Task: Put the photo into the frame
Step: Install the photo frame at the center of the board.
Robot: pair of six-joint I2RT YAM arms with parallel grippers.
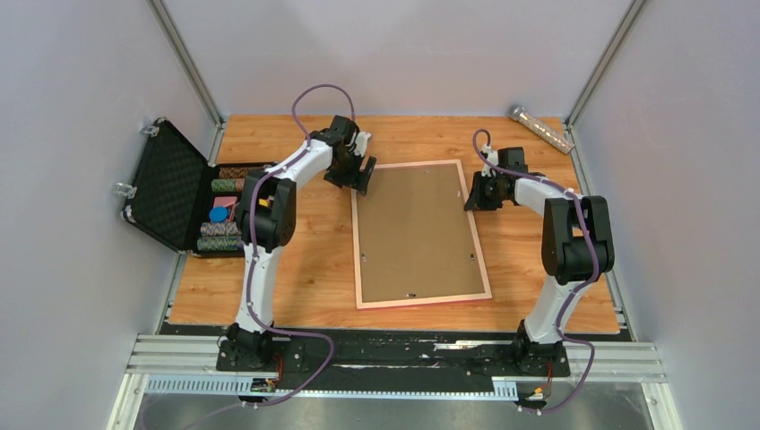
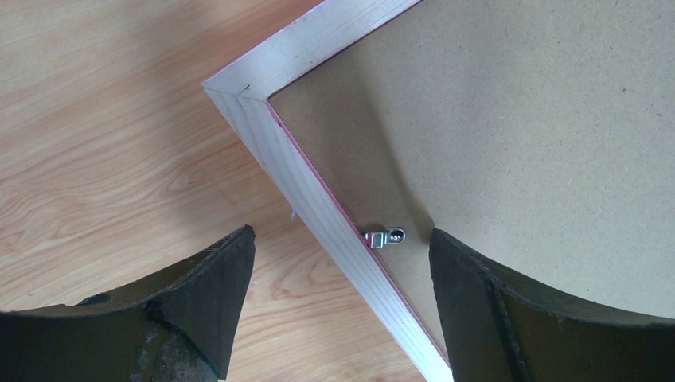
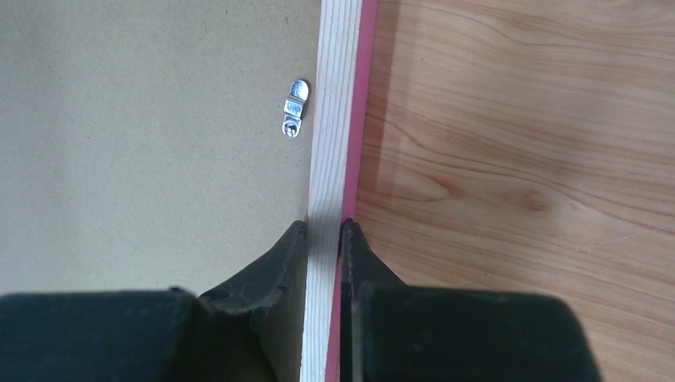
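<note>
The frame [image 1: 485,260] lies face down in the middle of the table, pale salmon rails around the brown backing board [image 1: 415,233]. The photo is hidden. My left gripper [image 1: 355,174] is open at the frame's far left corner; in the left wrist view it [image 2: 341,239] straddles the left rail [image 2: 310,199], with a metal clip [image 2: 384,237] between the fingers. My right gripper [image 1: 474,193] is shut on the right rail near the far right corner; in the right wrist view its fingers [image 3: 288,259] pinch the rail [image 3: 333,135] from both sides.
An open black case [image 1: 175,190] with poker chips stands at the left edge. A silvery tube [image 1: 541,129] lies at the far right corner. A second metal clip [image 3: 294,107] sits on the backing board next to the right rail.
</note>
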